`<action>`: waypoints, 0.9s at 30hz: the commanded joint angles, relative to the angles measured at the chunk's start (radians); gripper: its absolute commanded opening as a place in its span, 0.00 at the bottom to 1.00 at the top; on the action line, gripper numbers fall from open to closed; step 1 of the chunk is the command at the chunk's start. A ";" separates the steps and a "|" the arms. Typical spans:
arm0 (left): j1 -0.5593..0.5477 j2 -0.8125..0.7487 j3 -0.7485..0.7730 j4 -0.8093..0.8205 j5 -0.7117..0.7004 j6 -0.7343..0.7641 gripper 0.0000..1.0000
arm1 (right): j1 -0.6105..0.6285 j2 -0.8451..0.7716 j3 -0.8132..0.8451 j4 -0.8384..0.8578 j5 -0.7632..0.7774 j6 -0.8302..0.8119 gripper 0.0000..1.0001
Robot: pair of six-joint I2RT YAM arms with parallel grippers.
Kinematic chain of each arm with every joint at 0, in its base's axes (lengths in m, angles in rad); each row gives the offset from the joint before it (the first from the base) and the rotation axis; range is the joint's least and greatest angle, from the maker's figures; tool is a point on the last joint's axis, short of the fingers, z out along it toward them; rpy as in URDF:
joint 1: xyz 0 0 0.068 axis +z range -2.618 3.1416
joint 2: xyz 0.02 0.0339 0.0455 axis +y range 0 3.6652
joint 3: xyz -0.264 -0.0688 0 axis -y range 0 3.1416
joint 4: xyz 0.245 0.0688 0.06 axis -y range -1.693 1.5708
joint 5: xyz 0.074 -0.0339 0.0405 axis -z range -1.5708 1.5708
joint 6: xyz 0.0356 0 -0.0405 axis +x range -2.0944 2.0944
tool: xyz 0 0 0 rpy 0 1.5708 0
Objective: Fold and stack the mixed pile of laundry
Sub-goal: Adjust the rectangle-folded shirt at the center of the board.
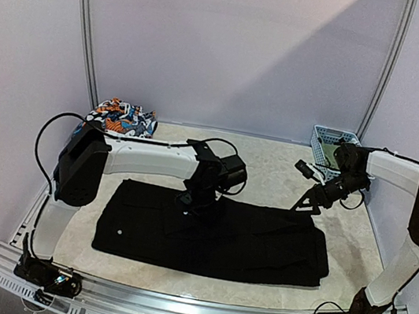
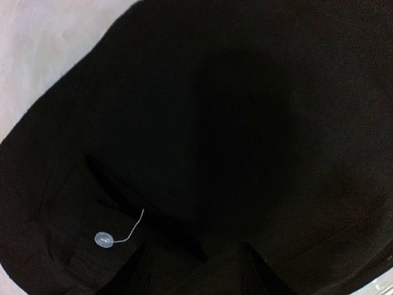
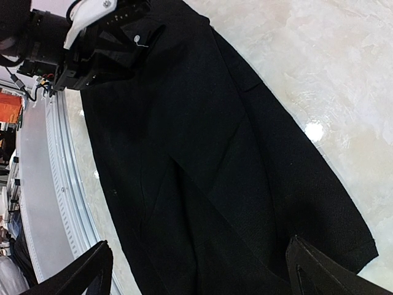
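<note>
Plainly, right claw (image 3: 199,241) agape by black trousers (image 1: 243,246); left claw (image 1: 189,201) low on them, its state unclear.

Left arm (image 1: 153,160) is reaching in toward the middle, right arm (image 1: 406,176) is arching over from its side.
I am holding the left gripper (image 1: 189,200) pointing straight down at the end of its bent wrist; I cannot tell how its jaws are standing. The right gripper (image 1: 303,204) is angling down and to the left, its fingers (image 3: 86,273) standing wide apart and gripping nothing.
</note>
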 commanded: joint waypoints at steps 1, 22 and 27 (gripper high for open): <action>-0.011 0.026 0.040 -0.148 -0.065 -0.012 0.46 | 0.003 -0.031 -0.016 0.010 0.002 -0.010 0.99; -0.020 0.080 0.057 -0.168 -0.058 0.019 0.24 | 0.002 -0.018 -0.016 0.023 0.038 -0.018 0.99; -0.021 0.034 0.050 -0.120 -0.098 0.019 0.00 | 0.010 0.003 -0.012 0.061 0.102 -0.001 0.98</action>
